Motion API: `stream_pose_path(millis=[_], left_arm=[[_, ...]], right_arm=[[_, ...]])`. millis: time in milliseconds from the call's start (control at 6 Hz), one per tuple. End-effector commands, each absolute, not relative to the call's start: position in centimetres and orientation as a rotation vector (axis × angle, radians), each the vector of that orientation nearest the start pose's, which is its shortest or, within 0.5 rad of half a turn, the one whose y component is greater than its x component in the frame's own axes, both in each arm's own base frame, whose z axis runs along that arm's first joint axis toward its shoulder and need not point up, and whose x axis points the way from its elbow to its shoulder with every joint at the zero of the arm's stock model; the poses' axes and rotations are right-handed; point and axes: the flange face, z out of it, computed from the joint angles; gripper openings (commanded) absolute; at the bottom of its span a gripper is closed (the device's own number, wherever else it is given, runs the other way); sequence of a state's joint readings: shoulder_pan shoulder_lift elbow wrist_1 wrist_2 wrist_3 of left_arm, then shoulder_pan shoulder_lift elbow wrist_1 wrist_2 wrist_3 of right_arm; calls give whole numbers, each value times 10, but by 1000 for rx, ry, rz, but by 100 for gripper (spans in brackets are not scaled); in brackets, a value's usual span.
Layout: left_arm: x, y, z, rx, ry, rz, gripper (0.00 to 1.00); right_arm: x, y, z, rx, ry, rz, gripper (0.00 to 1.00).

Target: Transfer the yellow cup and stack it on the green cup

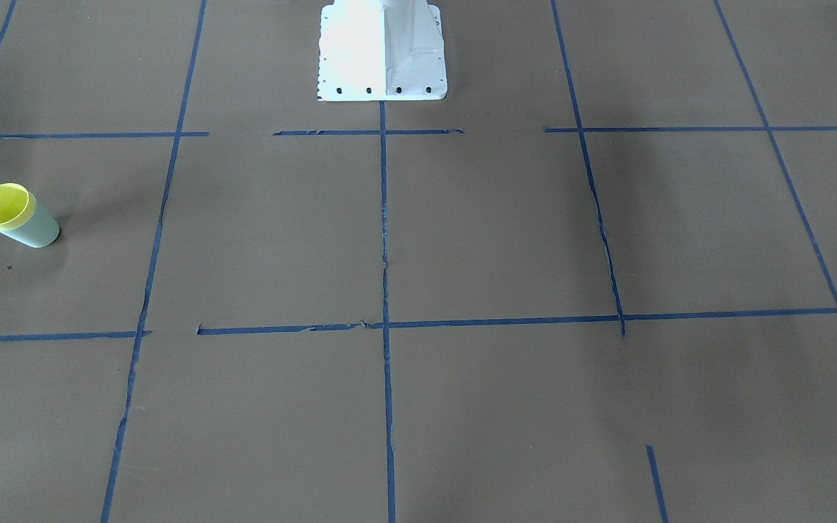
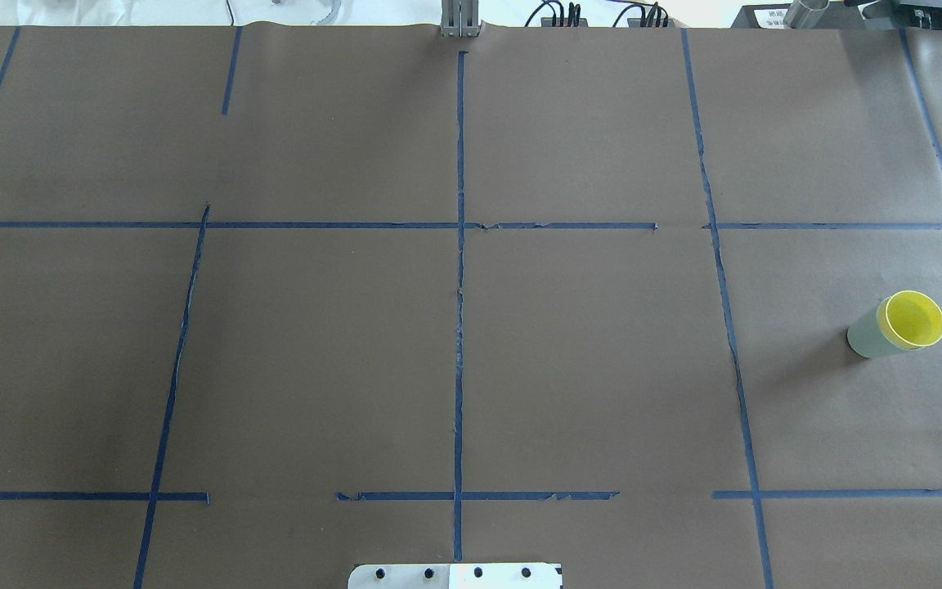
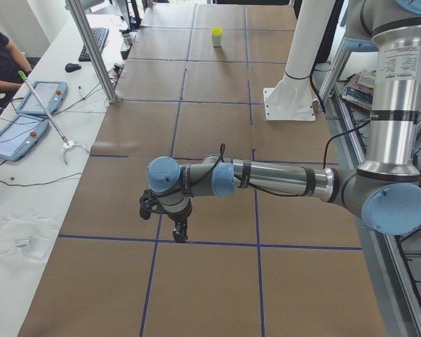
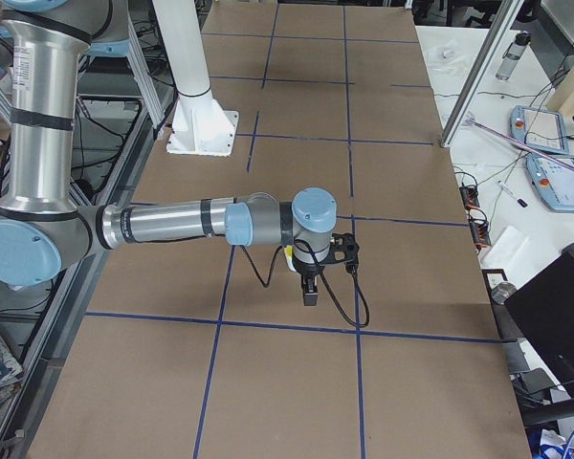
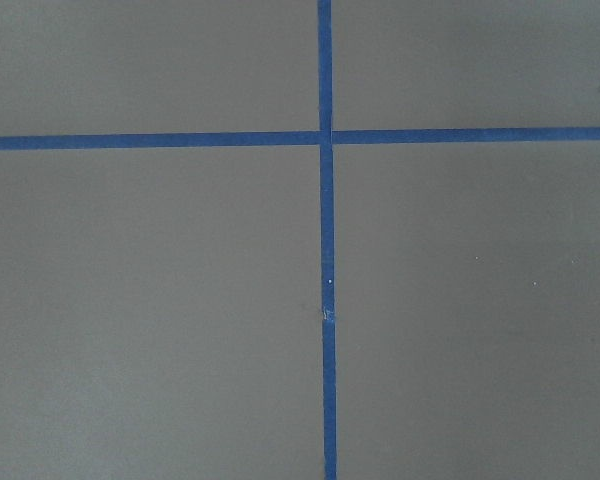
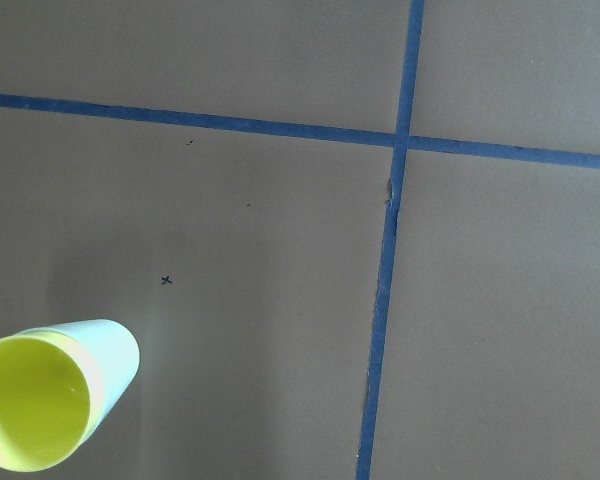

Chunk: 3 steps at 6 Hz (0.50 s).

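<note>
The yellow cup [image 1: 3,205] sits nested inside the green cup [image 1: 37,226], and the pair stands upright on the brown table on my right side. In the overhead view the yellow cup's [image 2: 914,318] rim shows above the green cup's [image 2: 867,335] wall. The right wrist view has the yellow cup [image 6: 30,415] and the green cup [image 6: 115,350] at its lower left corner. My left gripper [image 3: 180,232] hangs over the table at the left end, far from the cups. My right gripper [image 4: 309,292] hangs high above the table near the cups. I cannot tell whether either is open or shut.
The white robot base [image 1: 382,51] stands at the table's middle on my side. Blue tape lines [image 2: 459,327] mark a grid on the brown paper. A side table with tablets [image 3: 17,119], an aluminium post [image 3: 91,49] and a seated person lie beyond the far edge.
</note>
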<state>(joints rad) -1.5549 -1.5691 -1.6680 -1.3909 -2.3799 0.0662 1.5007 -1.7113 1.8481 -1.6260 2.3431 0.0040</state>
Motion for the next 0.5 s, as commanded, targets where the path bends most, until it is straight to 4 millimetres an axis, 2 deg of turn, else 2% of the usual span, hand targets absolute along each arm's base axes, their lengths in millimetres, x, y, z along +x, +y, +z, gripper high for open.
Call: stream_pose_path(millis=[0,167,333], left_arm=[[-52,-485,625,-39,819,58,100],[-49,-486,623,-37,820,67,100],[-50,-472,627,-39,820,65,100]], right_arm=[[33,-437,593,49,-774,-95,100],[33,-436,595,39,-781,-88,100],[33,-436,595,39,-783,-88,100]])
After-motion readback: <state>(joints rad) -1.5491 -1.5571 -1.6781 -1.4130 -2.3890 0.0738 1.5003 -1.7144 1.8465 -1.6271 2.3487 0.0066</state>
